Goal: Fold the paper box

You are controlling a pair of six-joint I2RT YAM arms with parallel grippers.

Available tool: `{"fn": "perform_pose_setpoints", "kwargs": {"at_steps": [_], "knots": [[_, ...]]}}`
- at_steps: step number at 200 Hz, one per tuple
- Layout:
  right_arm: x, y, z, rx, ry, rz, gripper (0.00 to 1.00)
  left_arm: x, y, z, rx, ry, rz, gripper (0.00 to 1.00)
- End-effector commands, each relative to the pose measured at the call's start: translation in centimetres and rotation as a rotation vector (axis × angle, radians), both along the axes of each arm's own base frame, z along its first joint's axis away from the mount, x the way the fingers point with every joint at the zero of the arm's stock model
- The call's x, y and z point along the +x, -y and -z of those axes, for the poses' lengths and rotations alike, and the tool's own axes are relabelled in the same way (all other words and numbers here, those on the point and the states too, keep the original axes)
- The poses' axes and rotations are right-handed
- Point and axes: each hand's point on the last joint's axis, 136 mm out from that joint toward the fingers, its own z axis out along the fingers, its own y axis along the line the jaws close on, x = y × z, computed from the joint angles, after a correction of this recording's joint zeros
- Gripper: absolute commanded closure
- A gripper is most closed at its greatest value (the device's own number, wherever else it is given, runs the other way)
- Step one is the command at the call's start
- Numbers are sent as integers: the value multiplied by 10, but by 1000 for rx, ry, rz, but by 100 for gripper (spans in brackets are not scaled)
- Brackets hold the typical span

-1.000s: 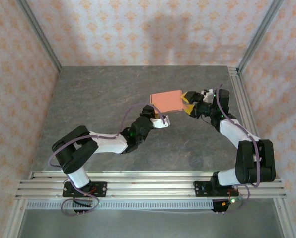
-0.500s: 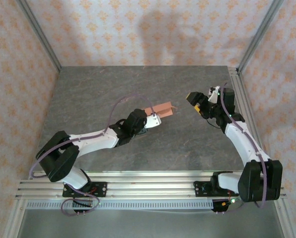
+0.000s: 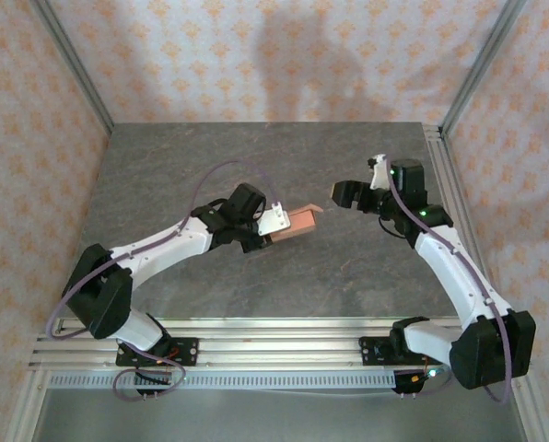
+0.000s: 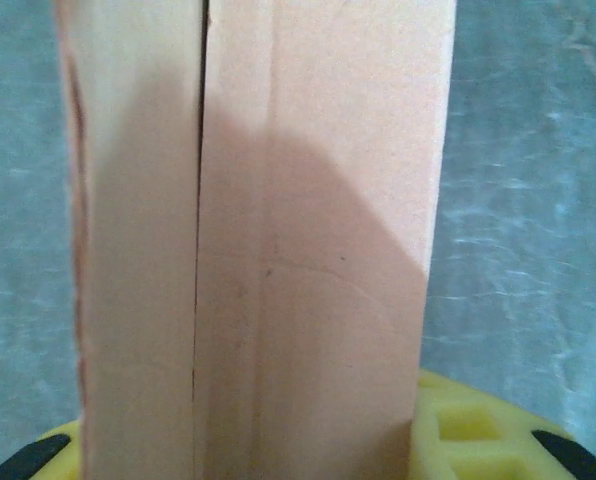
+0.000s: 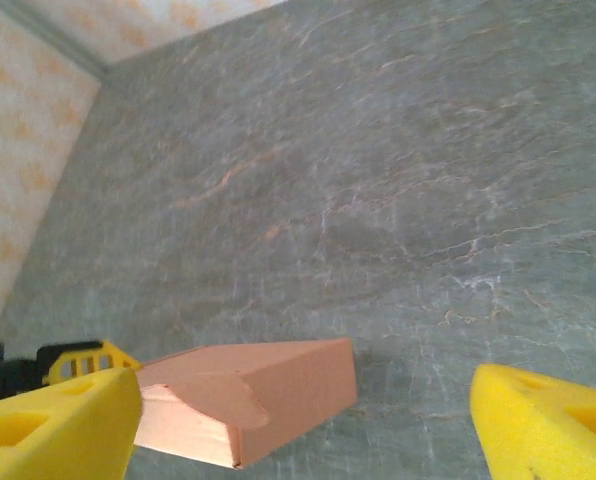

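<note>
My left hand (image 3: 282, 224) is closed on the paper box (image 3: 304, 222), gripping one short end between the yellow pads (image 4: 458, 430). The box sits at about the centre of the grey tabletop (image 3: 182, 166), just to the 3 o'clock side of it in the overhead view. It is partly folded, a small raised rectangular body of salmon-orange card with an end flap still open. In the overhead view its long axis runs roughly from 9 o'clock to 3 o'clock. The gripped end is at 9 o'clock, and the free end points to 3 o'clock, tilted slightly toward 2 o'clock. In the left wrist view the box extends straight away from the pads toward 12 o'clock, and a dark seam runs along its full length left of centre. I cannot tell whether its underside touches the tabletop. My right hand (image 3: 339, 193) is spread wide and holds nothing. It is positioned near the free end of the box, at about 2 o'clock from it, with a clear gap between them. In the right wrist view its two yellow fingertips (image 5: 548, 420) sit at the lower corners. The box lies between and beyond them, and the end turned toward this hand shows a rounded flap.
</note>
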Motion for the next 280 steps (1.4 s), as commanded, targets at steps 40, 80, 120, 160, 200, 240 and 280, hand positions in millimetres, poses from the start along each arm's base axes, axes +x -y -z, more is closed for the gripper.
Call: {"fn": "perform_pose_setpoints", "kwargs": {"at_steps": [40,80,120,160,200,240,280], "knots": [[-33,-34,14,-256,140,-313,23,-25,-17,29,133,-230,48,67],[-38,-42,37,-295,89,-415,47,-31,-14,28,121,-295,87,67],[-38,-56,60,-338,24,-497,56,-31,-14,31,126,-322,95,67],[-33,-63,70,-363,-6,-533,73,-32,-15,35,128,-334,92,67],[-29,-63,72,-381,-4,-525,80,-32,-13,36,121,-339,89,67],[-25,-65,73,-384,-1,-518,79,-30,-14,37,129,-330,82,67],[-23,-64,77,-392,-10,-512,89,-31,-14,36,128,-333,82,67]]}}
